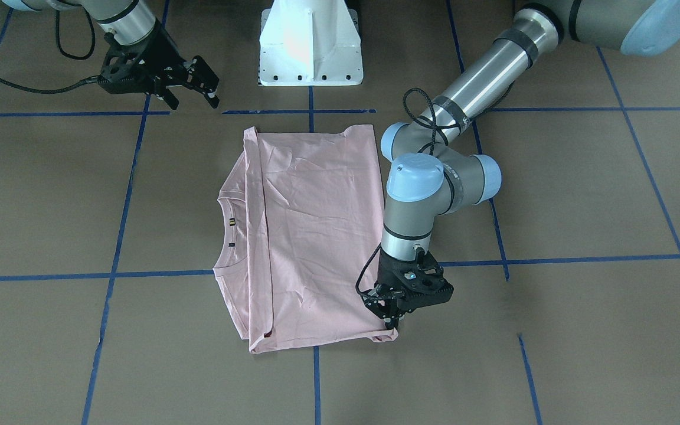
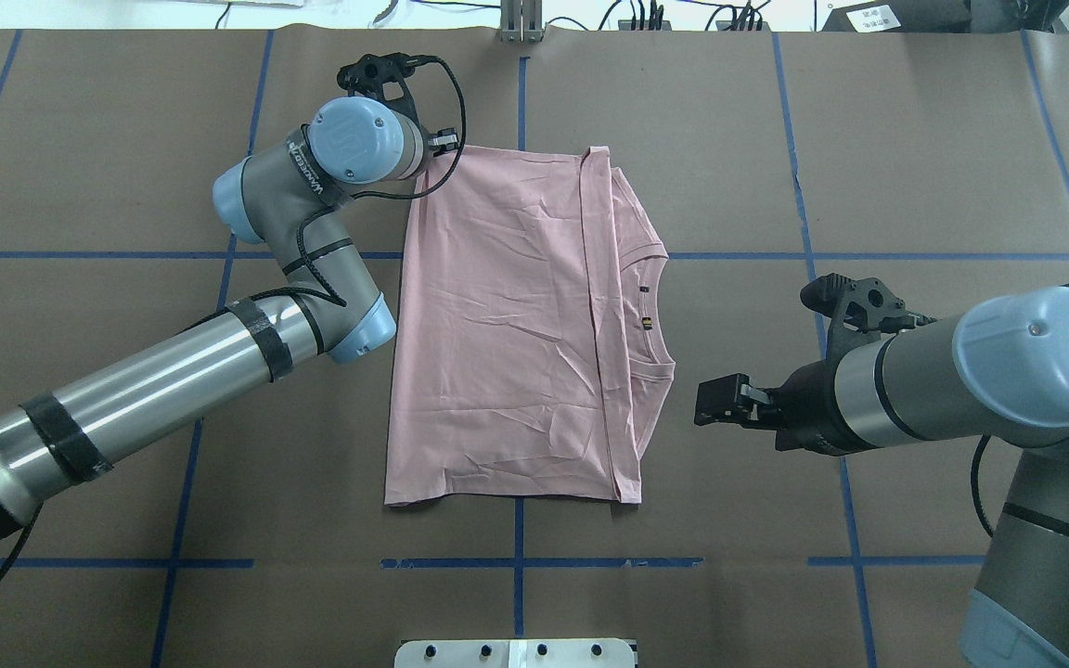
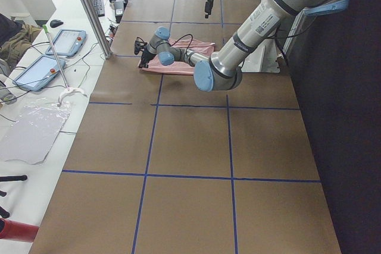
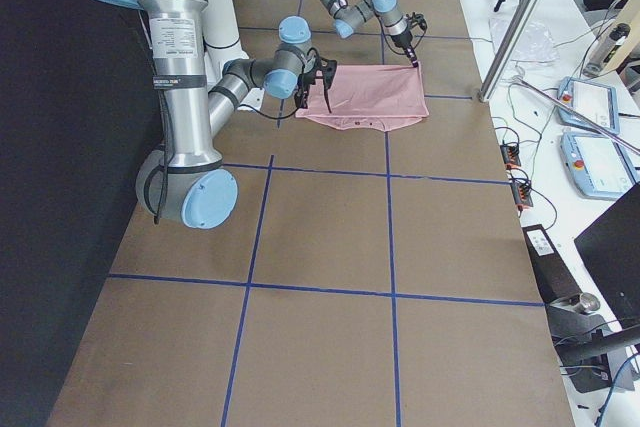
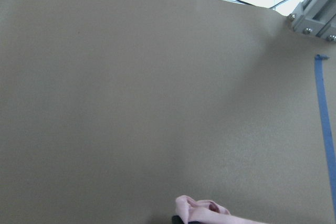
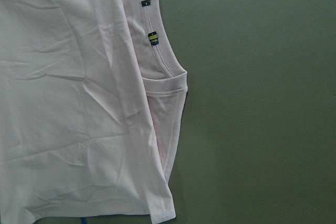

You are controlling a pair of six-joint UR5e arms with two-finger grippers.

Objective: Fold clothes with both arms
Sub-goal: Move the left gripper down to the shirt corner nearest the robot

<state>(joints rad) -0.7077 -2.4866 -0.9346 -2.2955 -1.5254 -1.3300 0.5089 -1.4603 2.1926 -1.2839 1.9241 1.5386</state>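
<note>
— One table (image 1: 582, 195), you say? What covers it?
— Brown paper, ruled into squares by blue tape (image 1: 157, 274). A pale pink T-shirt (image 1: 310, 236) lies folded flat at its middle, in front of the white pedestal (image 1: 310, 47).
— And the grippers?
— The left gripper (image 1: 391, 319) pinches the T-shirt's corner. The right gripper (image 1: 194, 100) hangs clear of it, fingers spread.
— Beyond the table?
— A white bench (image 3: 30, 173) with two tablets (image 3: 65, 43), and an aluminium post (image 3: 89, 10).

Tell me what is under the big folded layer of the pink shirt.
Only a narrow strip of the shirt sticks out from under it, with the collar and two small tags. The rest underneath is covered, so any print cannot be seen.
</note>
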